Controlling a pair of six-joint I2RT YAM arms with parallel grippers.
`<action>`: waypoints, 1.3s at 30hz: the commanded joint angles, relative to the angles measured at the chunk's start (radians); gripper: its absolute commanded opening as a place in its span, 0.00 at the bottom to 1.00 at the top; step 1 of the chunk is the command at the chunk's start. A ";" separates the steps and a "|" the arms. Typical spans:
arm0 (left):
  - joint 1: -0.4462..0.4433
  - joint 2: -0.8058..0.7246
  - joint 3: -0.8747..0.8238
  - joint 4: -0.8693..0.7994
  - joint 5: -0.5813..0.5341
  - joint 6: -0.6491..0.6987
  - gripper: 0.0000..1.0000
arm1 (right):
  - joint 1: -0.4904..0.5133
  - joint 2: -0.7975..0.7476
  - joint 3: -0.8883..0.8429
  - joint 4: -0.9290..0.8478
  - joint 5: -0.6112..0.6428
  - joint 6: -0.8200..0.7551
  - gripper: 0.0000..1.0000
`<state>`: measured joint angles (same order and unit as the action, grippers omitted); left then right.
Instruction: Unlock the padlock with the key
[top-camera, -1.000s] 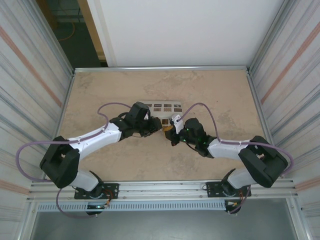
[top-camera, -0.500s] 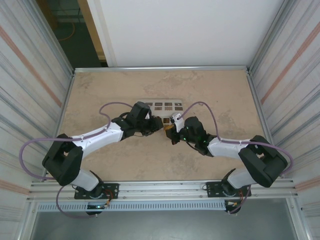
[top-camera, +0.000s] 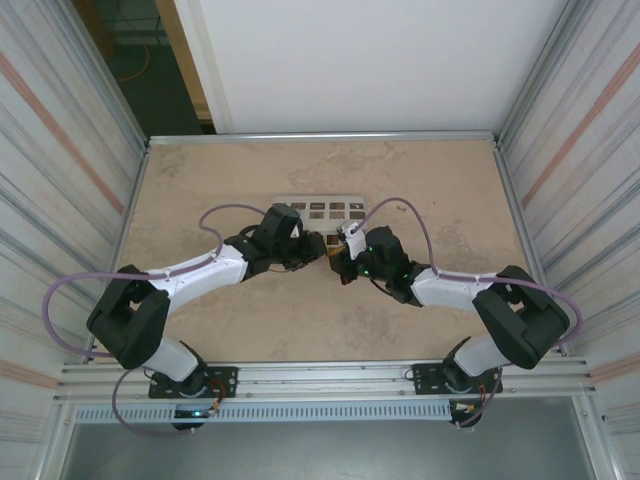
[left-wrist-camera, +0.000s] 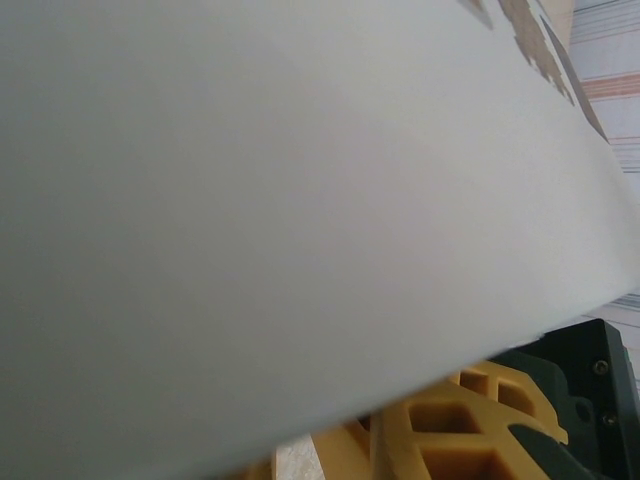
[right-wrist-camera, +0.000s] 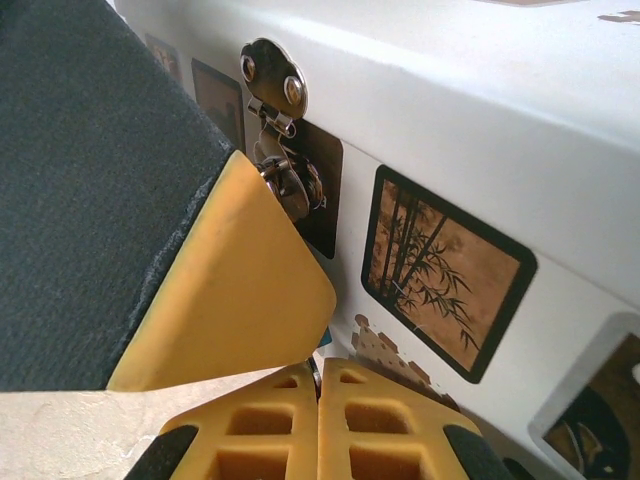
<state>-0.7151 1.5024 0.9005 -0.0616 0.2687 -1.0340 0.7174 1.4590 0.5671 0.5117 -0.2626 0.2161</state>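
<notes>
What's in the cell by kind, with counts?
YAM arms: 2 (left, right)
White box with patterned squares: 1
Metal hasp on the box: 1
Total: 4

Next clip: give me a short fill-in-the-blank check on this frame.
1. The right gripper has its two fingers pressed ___, with no gap between them.
2. The dark-framed picture on the white box shows ___ stalks.
3. The left gripper has fingers coloured ___.
Missing words: together; bamboo; yellow.
</notes>
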 joint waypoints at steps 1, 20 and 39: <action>-0.046 0.014 -0.017 0.059 0.178 -0.006 0.22 | 0.015 -0.011 0.117 0.284 -0.113 -0.017 0.00; -0.043 0.070 -0.075 0.157 0.142 -0.036 0.22 | 0.008 0.078 -0.059 0.219 -0.084 0.032 0.00; -0.029 0.115 -0.119 0.255 0.129 -0.063 0.44 | -0.040 0.182 -0.160 0.282 -0.070 0.139 0.00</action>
<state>-0.7410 1.6398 0.7971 0.1478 0.3607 -1.0821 0.6849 1.6268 0.4202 0.7361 -0.3149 0.3279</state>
